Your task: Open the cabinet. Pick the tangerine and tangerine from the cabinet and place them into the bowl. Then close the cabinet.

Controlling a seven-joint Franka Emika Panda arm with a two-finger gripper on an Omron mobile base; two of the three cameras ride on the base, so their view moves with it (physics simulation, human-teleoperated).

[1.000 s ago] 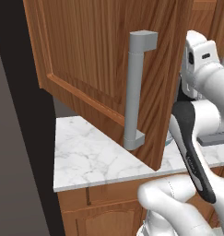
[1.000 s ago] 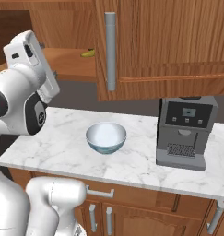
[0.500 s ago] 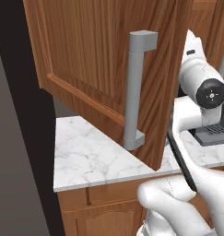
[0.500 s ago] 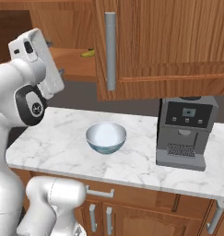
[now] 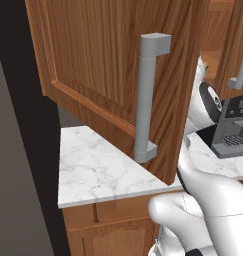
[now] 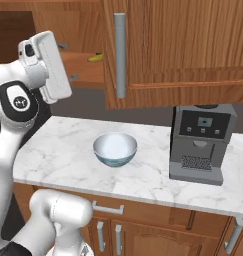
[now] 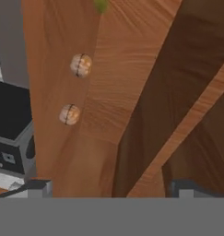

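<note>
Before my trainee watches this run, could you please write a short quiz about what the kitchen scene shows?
1. True or false: the bowl on the counter is empty.
2. Choose one: in the right base view, the coffee machine stands on which side of the bowl? A) left B) right
3. Fill the gap: in the hand view, the jaws of the gripper stand ____, with nothing between them.

Key: 1 true; 2 B; 3 open.
</note>
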